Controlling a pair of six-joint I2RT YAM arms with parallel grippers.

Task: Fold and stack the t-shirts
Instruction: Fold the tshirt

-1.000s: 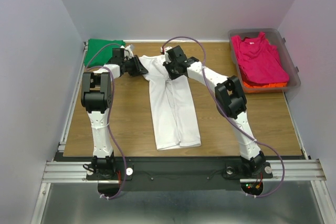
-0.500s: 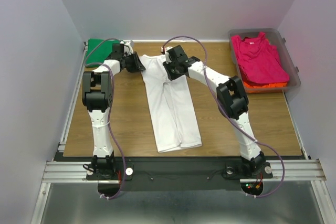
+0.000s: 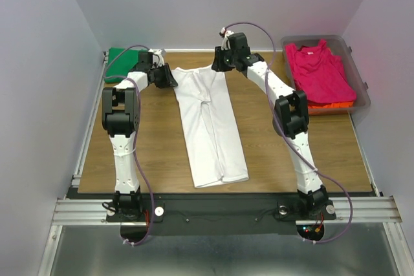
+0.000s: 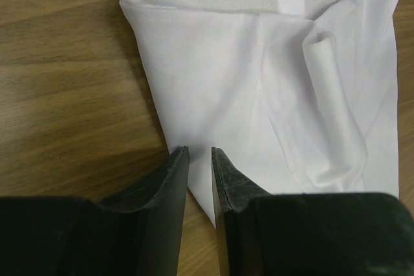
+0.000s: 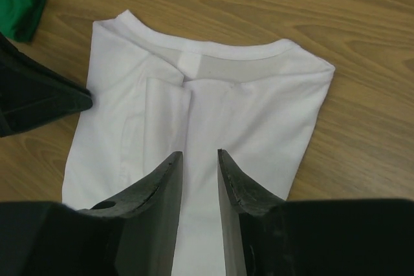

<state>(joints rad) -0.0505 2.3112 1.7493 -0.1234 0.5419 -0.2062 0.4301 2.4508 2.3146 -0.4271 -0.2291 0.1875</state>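
Overhead and wrist views of the folding table. The white t-shirt lies flat at the middle of the table, folded lengthwise into a long narrow strip, with its collar at the far end and its hem near the arm bases; the sleeves are tucked in, and a raised crease runs down the centre of the cloth. The green t-shirt lies folded at the far left corner of the table, apart from the white one. At the far right stands a grey plastic tub, in which the pink t-shirt lies spread over the orange t-shirt, of which only a near edge shows. The left gripper sits at the left edge of the white t-shirt, just below the shoulder; its jaws stand slightly apart, with the cloth edge passing under the gap and nothing pinched between them. The right gripper is at the far end of the shirt, above the right side of the collar, with its jaws likewise apart and empty, looking down on the neckline. Both arms reach towards the far end of the table.
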